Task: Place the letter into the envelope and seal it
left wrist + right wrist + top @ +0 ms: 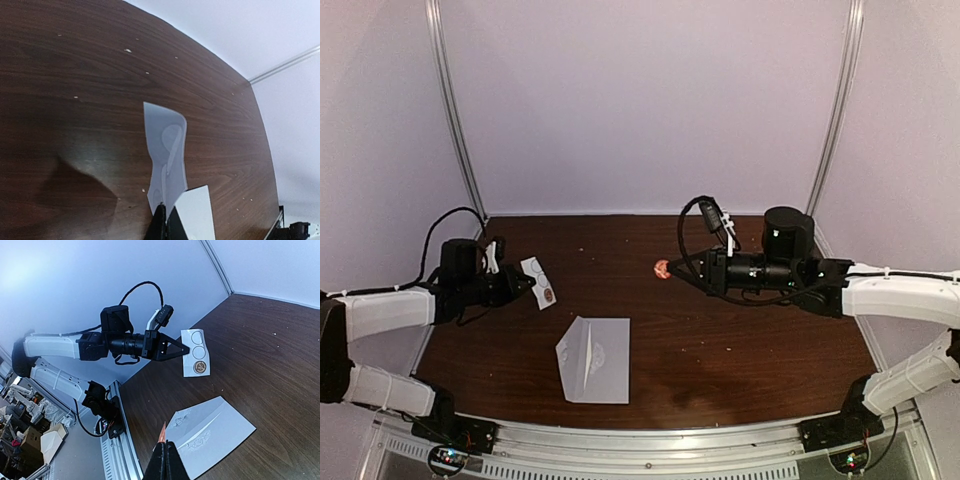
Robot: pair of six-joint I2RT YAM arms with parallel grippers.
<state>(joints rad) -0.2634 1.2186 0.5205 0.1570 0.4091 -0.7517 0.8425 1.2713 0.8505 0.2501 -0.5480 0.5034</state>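
The left fingers (527,285) pinch the strip (540,282); the right fingers (674,270) pinch a sticker (661,269). Sealing seems in hand: next, press it onto the envelope (596,360) on the bench (740,340).

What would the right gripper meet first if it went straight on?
Probably the sticker strip held by the left gripper; the right gripper, pinching an orange sticker, seems to pass clear of the envelope, but depth is unclear.

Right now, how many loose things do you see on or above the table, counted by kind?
envelope: 1, flat on the table
white sticker strip: 1, held in the left gripper
round sticker on that strip: 1
small orange piece: 1, pinched in the right gripper
Total: 4
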